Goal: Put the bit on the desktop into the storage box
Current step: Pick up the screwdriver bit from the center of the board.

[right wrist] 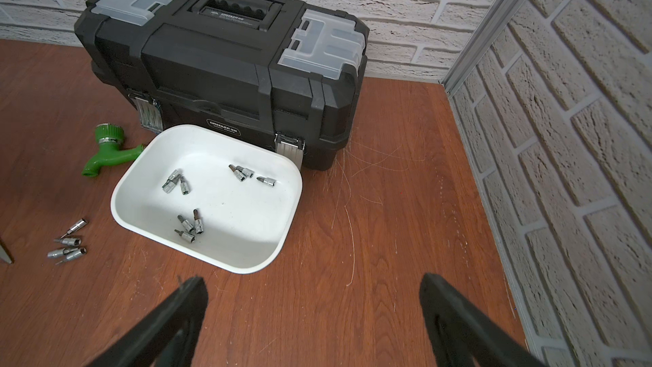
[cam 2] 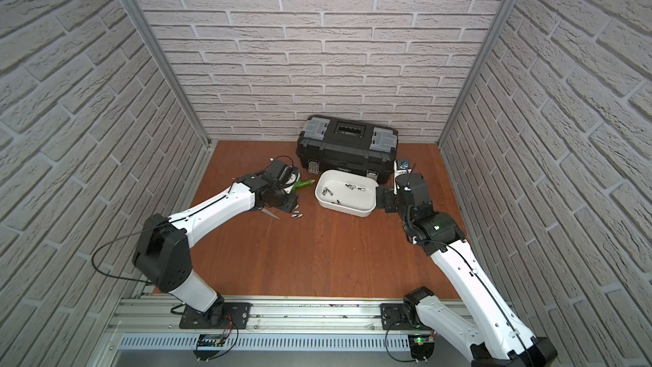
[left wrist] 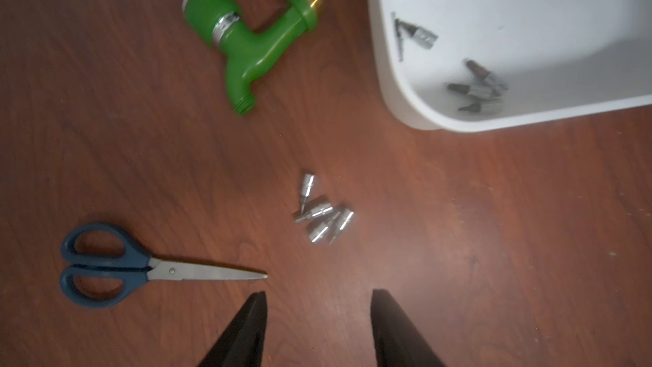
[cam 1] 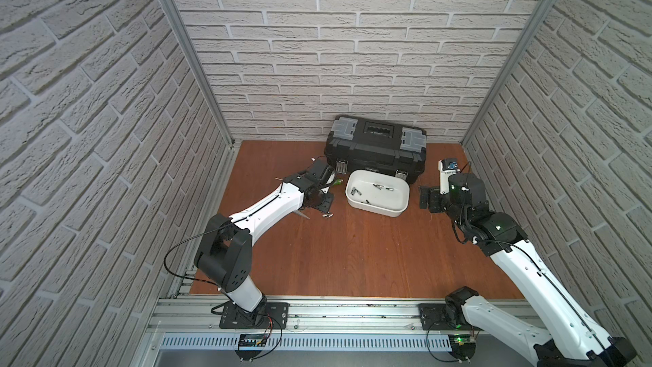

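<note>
left gripper (left wrist: 319,294): jaws partway apart, nothing between them, held above the desktop (left wrist: 458,241). It touched nothing.

loose bits (left wrist: 323,213): four by my count, in a tight cluster on the bare wood, touching one another. They lay just ahead of the left fingertips. In both top views the cluster sat just left of frame centre, near the lower-left corner of the storage box (cam 1: 374,208) but clear of it.

The storage box sat slightly right of centre, right up against the front of the black toolbox (cam 1: 375,150). Couldn't tell whether the two touched. stored bits (right wrist: 188,225) lay on its floor in three small groups.

right gripper (right wrist: 313,278): jaws spread wide, empty, just off the box's right end in the top views and facing it.

Clutter: a green tap (left wrist: 247,47) lay on the wood left of the box. The blue-handled scissors (left wrist: 141,268) lay closed near the cluster, mostly hidden under the left arm in the top views.
</note>
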Motion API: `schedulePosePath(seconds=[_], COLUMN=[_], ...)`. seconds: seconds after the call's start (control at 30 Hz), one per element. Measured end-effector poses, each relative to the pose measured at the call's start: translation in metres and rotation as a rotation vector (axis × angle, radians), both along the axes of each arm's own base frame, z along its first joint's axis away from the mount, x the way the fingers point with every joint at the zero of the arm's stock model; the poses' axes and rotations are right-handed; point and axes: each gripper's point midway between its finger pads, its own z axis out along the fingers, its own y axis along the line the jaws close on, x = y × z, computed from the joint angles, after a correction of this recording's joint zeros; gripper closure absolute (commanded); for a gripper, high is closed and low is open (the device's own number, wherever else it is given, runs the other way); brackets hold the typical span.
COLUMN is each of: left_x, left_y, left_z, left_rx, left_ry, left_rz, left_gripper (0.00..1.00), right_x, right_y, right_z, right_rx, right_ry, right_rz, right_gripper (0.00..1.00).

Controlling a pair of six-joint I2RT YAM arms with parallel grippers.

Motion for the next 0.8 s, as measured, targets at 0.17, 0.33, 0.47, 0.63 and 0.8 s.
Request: schedulePosePath(seconds=[0.17,0.33,0.47,0.63,0.8], left_x=[0.007,0.014,0.027,0.044,0.054], left_y=[0.02,0.013,0.002,-0.01,-0.02], left_z=[-0.015,-0.033,-0.046,-0.056,-0.068], left_rx=[-0.001,0.002,0.0,0.01,0.027], left_ry=[0.041,0.092,0.118,0.128,0.143], left_rz=[0.053,0.044,0.033,0.016,-0.004], left_gripper=[0.5,0.52,0.55,0.57,0.59], right_x=[0.001,0.001,0.001,0.001,0.001], right_y=[0.001,0.0,0.0,0.0,0.0], right_z=[-0.002,-0.002,-0.001,-0.001,-0.001], right_rx=[-0.001,-0.002,-0.002,-0.002,-0.008], right_ry=[0.005,0.005,0.005,0.005,0.004], right_rz=[0.001,0.001,0.001,0.0,-0.002], right_gripper=[0.02,0.02,0.02,0.02,0.02])
